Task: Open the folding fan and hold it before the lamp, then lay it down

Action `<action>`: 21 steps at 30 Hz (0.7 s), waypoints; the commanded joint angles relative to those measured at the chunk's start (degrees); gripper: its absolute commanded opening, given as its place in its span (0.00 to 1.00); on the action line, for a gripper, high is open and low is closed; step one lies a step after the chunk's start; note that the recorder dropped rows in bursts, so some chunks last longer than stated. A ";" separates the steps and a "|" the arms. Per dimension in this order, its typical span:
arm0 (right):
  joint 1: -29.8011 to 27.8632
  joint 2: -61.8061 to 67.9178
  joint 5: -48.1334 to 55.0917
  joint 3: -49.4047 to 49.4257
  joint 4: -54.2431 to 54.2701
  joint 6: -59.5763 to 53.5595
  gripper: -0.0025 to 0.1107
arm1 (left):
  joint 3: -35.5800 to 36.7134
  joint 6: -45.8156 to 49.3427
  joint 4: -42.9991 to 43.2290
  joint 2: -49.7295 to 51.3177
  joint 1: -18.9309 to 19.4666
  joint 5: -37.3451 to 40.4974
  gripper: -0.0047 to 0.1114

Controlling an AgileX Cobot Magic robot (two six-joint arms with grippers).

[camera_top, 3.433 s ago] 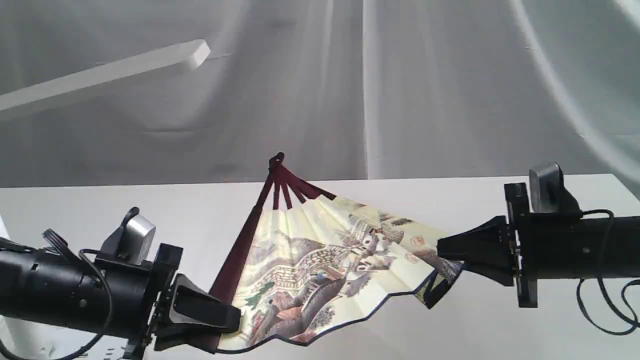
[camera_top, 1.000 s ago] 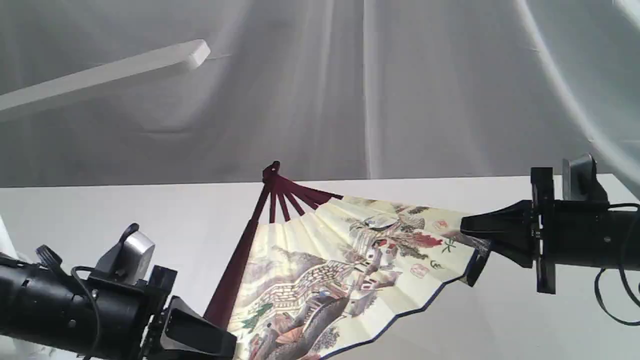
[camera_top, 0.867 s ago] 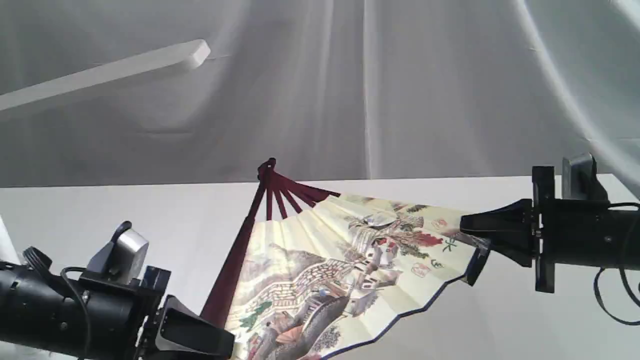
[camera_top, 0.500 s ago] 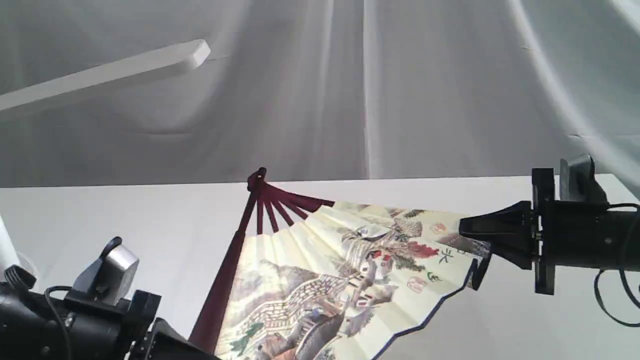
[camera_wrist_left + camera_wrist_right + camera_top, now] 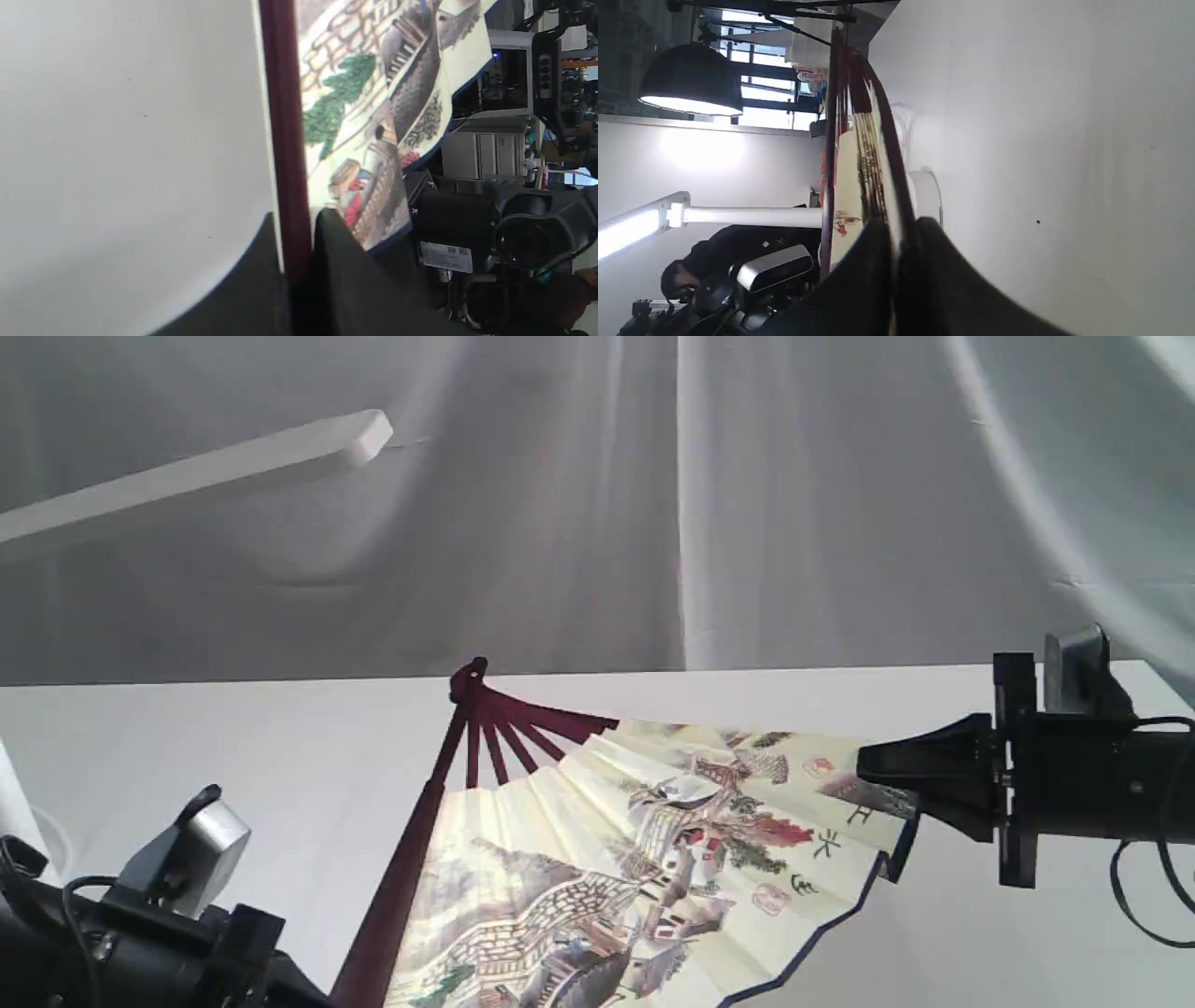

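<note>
- Two holds: left end effector and right end effector pinch the spread cream, maroon-ribbed paper fan.
- Next, probably: lift it before the white bar-headed lamp.

Near the right end of the folding fan, right of centre in the exterior view, stand three black brush characters and red seal stamps, all too small to read. In the left wrist view, a white label on dark equipment is blurred beyond reading.
</note>
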 commanded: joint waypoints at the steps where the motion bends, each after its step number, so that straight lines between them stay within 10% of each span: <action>1: -0.05 -0.34 -4.70 -0.17 1.54 -0.79 0.02 | 0.27 3.15 4.64 -1.24 -0.32 3.53 0.04; 21: -0.05 -0.34 -4.70 -0.17 6.69 -2.28 0.02 | 0.27 1.14 7.74 -1.24 -0.32 3.53 0.04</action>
